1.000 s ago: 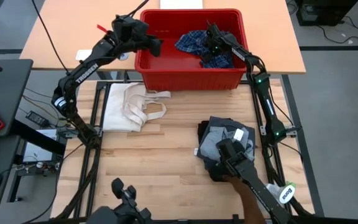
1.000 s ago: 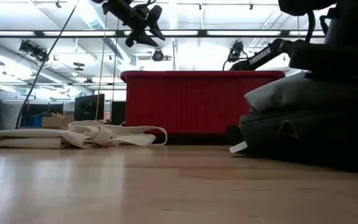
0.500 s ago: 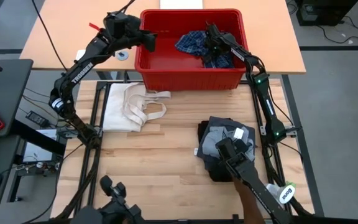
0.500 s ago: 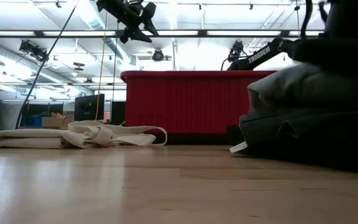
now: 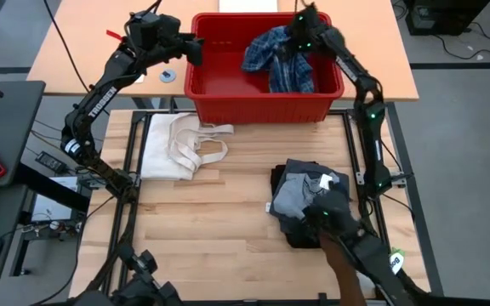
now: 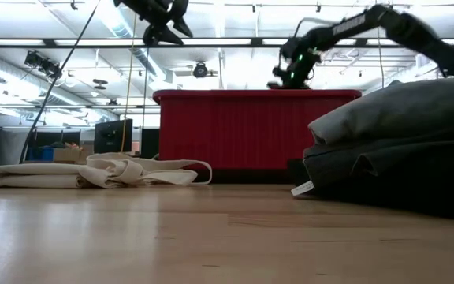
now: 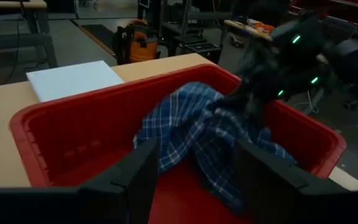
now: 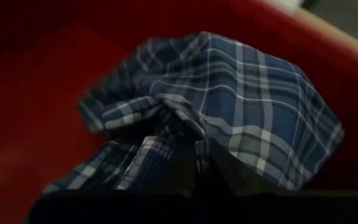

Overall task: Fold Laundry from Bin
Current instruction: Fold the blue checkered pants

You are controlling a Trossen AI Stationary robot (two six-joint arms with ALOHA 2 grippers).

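**Plaid shirt in my right hand, hanging over the red bin**

I take the bin [image 5: 262, 93] as my landmark. It sits at the far end of the wooden surface [image 5: 219, 229], against a lighter board beyond it. My right hand [image 5: 300, 32] is above the bin's far right part, and its fingers are clamped together on the blue-and-white plaid shirt [image 5: 281, 61]. The shirt hangs from that grip in a bunched drape, its lower folds reaching down inside the bin toward the near wall. In the right wrist view the plaid cloth [image 8: 229, 106] fills the picture, gathered at the fingers, with red bin wall all around it. In the low view the right hand [image 6: 294, 75] shows just above the bin's rim [image 6: 251, 96].

My left hand [image 5: 192, 49] hovers just outside the bin's far left corner, above rim level. Its fingers [image 7: 145, 174] stand apart and hold nothing; between them the left wrist view looks into the bin at the shirt [image 7: 197, 134].

On the near side of the bin, to the left, lies a cream-white cloth with strap loops [image 5: 181, 144], flat on the surface. On the near side to the right sits a pile of folded garments [image 5: 309, 200], light grey over dark grey and black. A third dark arm [image 5: 356, 251] reaches to that pile from the near edge.
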